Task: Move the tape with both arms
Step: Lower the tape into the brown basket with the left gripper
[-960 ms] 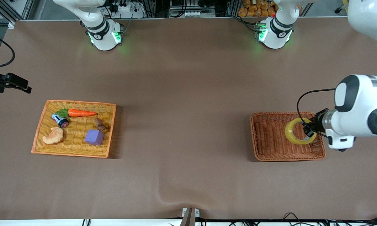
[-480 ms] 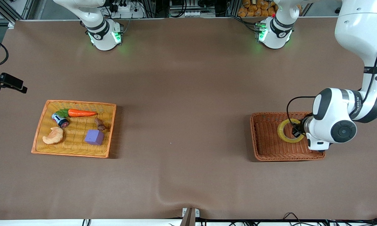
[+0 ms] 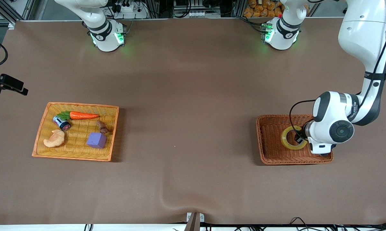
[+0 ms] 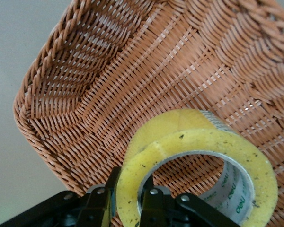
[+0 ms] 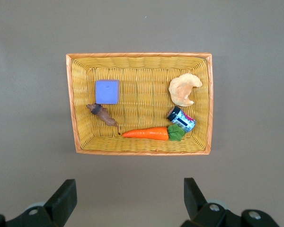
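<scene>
The tape (image 3: 284, 140) is a yellowish ring with a pale grey core. My left gripper (image 3: 299, 138) is shut on its wall and holds it tilted over the brown wicker basket (image 3: 271, 146). In the left wrist view one finger (image 4: 109, 184) is outside the tape (image 4: 199, 137) and the other inside the ring, with the gripper (image 4: 131, 190) over the basket (image 4: 132, 71). My right gripper (image 3: 9, 84) hangs in the air at the right arm's end of the table. In the right wrist view it (image 5: 128, 196) is open and empty, and that arm waits.
A yellow wicker basket (image 3: 83, 105) toward the right arm's end holds a carrot (image 3: 83, 115), a tan croissant piece (image 3: 55, 138), a purple block (image 3: 96, 140), a small can (image 3: 62, 123) and a brown piece (image 3: 101, 127). It also shows in the right wrist view (image 5: 139, 56).
My left gripper has carried the tape over the brown basket, from its outer end toward its middle, and the tape looks smaller. The right gripper shifted slightly.
</scene>
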You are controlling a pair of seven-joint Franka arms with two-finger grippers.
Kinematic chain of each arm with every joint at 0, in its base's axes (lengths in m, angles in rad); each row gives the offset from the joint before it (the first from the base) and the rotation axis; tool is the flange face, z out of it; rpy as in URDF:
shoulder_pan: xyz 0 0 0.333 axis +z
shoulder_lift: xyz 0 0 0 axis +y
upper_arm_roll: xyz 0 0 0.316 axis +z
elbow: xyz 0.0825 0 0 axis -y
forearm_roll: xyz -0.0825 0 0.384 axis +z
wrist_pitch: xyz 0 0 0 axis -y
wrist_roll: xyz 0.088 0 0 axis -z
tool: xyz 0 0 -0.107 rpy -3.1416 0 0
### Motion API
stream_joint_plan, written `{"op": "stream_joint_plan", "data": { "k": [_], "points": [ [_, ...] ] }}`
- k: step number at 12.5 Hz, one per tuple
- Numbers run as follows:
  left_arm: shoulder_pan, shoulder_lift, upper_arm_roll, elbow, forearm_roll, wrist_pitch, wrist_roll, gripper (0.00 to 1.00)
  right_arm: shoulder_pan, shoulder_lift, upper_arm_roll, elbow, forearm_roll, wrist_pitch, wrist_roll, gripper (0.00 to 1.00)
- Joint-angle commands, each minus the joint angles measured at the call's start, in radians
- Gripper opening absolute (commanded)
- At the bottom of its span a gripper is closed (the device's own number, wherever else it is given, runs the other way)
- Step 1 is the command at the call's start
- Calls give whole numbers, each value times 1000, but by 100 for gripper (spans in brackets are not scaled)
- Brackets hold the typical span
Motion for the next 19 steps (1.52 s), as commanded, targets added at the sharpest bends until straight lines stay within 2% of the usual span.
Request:
{"op": "stream_joint_plan", "data": {
  "k": [1, 19],
  "points": [
    [-4, -10, -4, -14, 37, 10, -32, 0, -25, 16, 17, 28, 20, -19, 3, 100],
    [-15, 14, -2, -35, 62, 9, -58, 0, -76, 16, 17, 28, 54, -21, 1, 100]
  ]
}}
